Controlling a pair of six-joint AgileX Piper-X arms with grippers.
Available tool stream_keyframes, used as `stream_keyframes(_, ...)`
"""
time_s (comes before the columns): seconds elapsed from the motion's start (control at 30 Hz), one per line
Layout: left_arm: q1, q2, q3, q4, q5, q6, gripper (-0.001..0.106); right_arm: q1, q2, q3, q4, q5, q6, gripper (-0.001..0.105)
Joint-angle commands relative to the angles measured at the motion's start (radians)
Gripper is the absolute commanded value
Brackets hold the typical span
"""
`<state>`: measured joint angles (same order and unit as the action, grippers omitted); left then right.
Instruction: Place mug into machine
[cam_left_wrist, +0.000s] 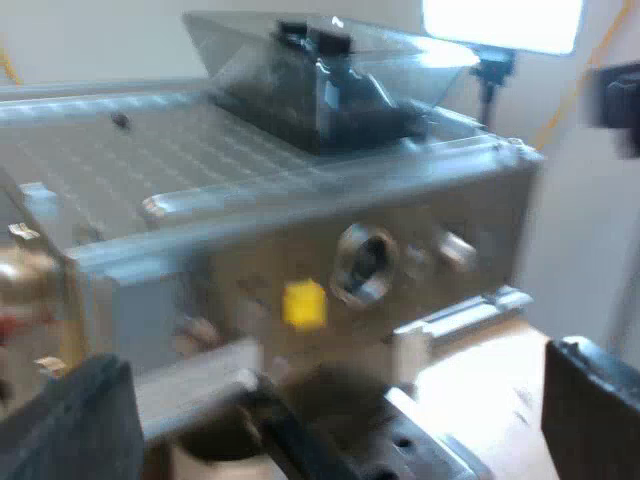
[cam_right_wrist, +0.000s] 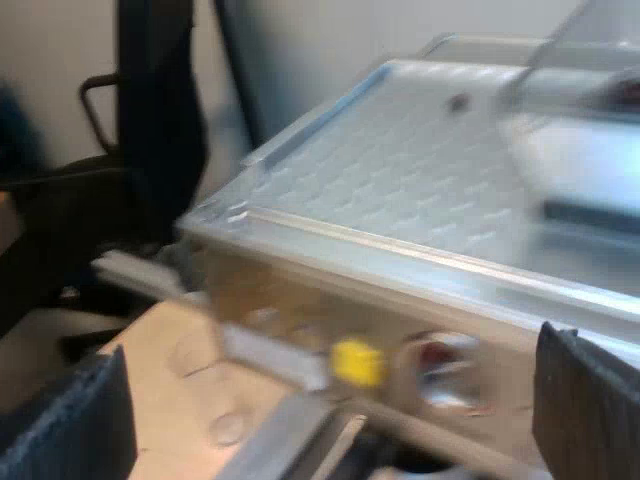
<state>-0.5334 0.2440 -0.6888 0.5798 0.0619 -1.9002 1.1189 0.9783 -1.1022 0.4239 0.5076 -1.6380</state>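
The steel espresso machine (cam_left_wrist: 300, 250) stands close ahead, with its clear bean hopper (cam_left_wrist: 320, 80) on top. On its front are a round dial (cam_left_wrist: 365, 262) and a yellow tag (cam_left_wrist: 304, 304). My left gripper (cam_left_wrist: 335, 410) is open, level with the machine's lower front, its fingers (cam_left_wrist: 75, 420) wide apart. A dark blurred part (cam_left_wrist: 300, 430) lies low between them, under the machine's front. My right gripper (cam_right_wrist: 330, 390) is open too, facing the machine (cam_right_wrist: 400, 170) near its yellow tag (cam_right_wrist: 356, 362). Nothing is held between its fingers (cam_right_wrist: 585, 400).
A light wooden tabletop (cam_right_wrist: 175, 370) runs along beside the machine's base. A black chair (cam_right_wrist: 150, 130) stands beyond the machine against a pale wall. A bright lamp (cam_left_wrist: 500, 25) on a stand shines behind the hopper.
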Motion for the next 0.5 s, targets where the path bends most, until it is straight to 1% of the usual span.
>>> stream_keyframes(0.03,0.063,0.074,-0.094,-0.016,-0.044,-0.015,0.082,-0.054,-0.065,-0.033,0.134,-0.012,-0.028,0.082)
stream_keyframes(0.07,0.076,0.091,-0.108,-0.016,-0.044,-0.015,0.082,-0.067,-0.077,-0.034,0.151,-0.012,-0.028,0.082)
stream_keyframes(0.1,0.121,0.125,-0.148,-0.012,-0.044,-0.009,0.082,-0.095,-0.102,-0.033,0.188,-0.012,-0.024,0.081)
stream_keyframes(0.13,0.145,0.136,-0.167,-0.011,-0.042,-0.004,0.082,-0.106,-0.109,-0.033,0.207,-0.012,-0.021,0.080)
stream_keyframes(0.17,0.190,0.164,-0.197,-0.009,-0.030,0.000,0.082,-0.140,-0.129,-0.033,0.247,-0.012,-0.014,0.079)
stream_keyframes(0.2,0.199,0.168,-0.202,-0.008,-0.025,0.000,0.082,-0.179,-0.148,-0.033,0.287,-0.012,-0.010,0.078)
stream_keyframes(0.23,0.209,0.173,-0.207,-0.008,-0.025,0.000,0.082,-0.186,-0.151,-0.033,0.287,-0.012,-0.009,0.078)
stream_keyframes(0.27,0.281,0.213,-0.243,-0.008,0.030,0.000,0.082,-0.244,-0.173,-0.033,0.336,-0.012,-0.004,0.078)
stream_keyframes(0.3,0.398,0.253,-0.269,-0.011,0.127,0.005,0.082,-0.283,-0.184,-0.033,0.366,-0.018,-0.004,0.078)
stream_keyframes(0.37,0.454,0.264,-0.271,-0.019,0.135,0.004,0.082,-0.360,-0.200,-0.033,0.414,-0.028,-0.004,0.078)
stream_keyframes(0.4,0.475,0.264,-0.271,-0.014,0.125,0.004,0.082,-0.417,-0.209,-0.033,0.437,-0.060,-0.004,0.078)
stream_keyframes(0.43,0.479,0.264,-0.271,-0.009,0.111,0.004,0.082,-0.437,-0.212,-0.033,0.444,-0.083,-0.004,0.078)
stream_keyframes(0.5,0.479,0.257,-0.271,-0.002,0.094,0.004,0.082,-0.561,-0.220,-0.033,0.480,-0.183,-0.007,0.078)
